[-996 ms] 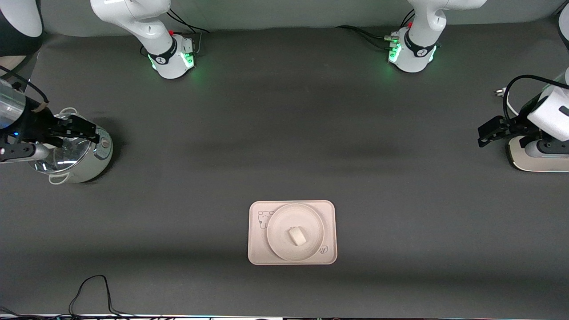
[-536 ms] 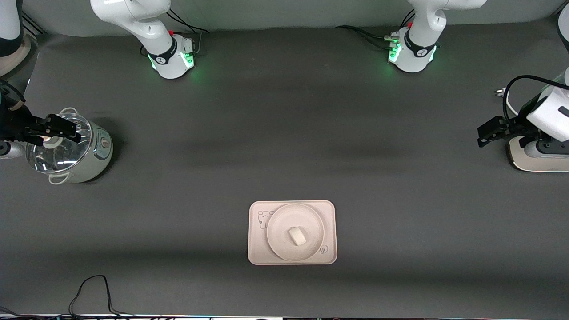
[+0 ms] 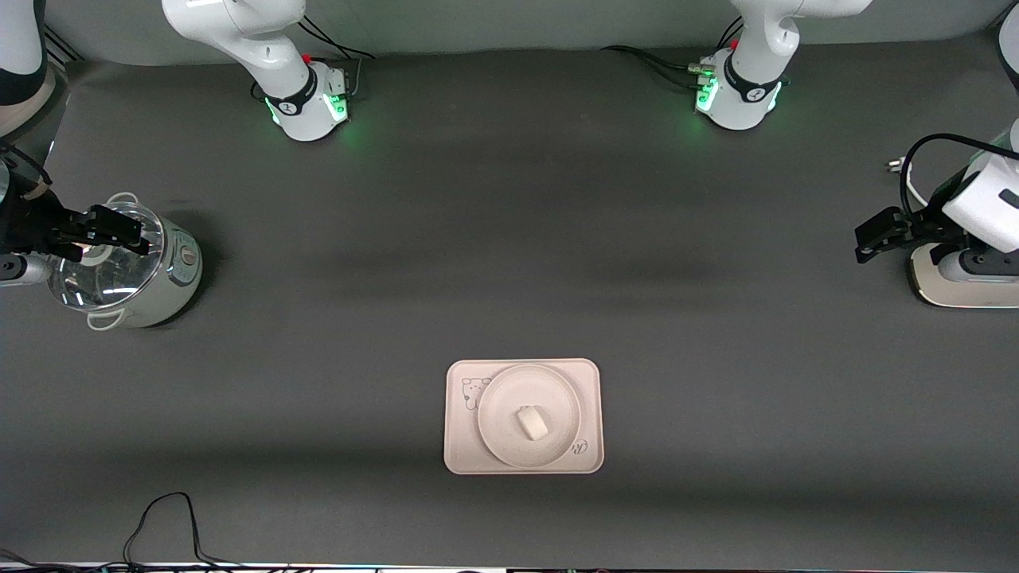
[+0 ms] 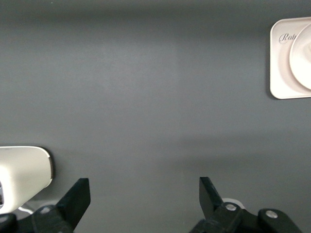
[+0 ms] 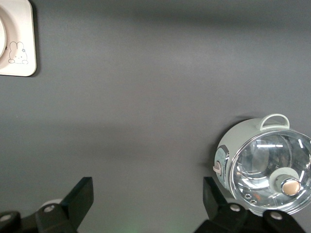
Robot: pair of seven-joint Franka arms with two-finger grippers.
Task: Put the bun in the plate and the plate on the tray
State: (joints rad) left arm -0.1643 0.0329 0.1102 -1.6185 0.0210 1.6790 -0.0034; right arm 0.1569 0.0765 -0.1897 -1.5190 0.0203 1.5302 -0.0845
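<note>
The bun point(image 3: 532, 422) sits in the plate point(image 3: 497, 434) on the tray point(image 3: 458, 454); both pincers, left pincer point(image 3: 869, 237) and right pincer point(image 3: 111, 229), gape wide and empty, well apart from the tray. Little risk remains unless a returning arm nudges the tray.

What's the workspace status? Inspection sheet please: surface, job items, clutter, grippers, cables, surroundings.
Surface: dark grey table, flat.
Job's things: bun lies in the plate; plate sits on the tray.
Clutter: glass-lidded pot at the right arm's end; white appliance at the left arm's end.
Grippers: right gripper over the pot, open, empty; left gripper beside the appliance, open, empty.
Cables: black cable at the table's near edge.
Surroundings: two other white robot arms at the table's far edge.
</note>
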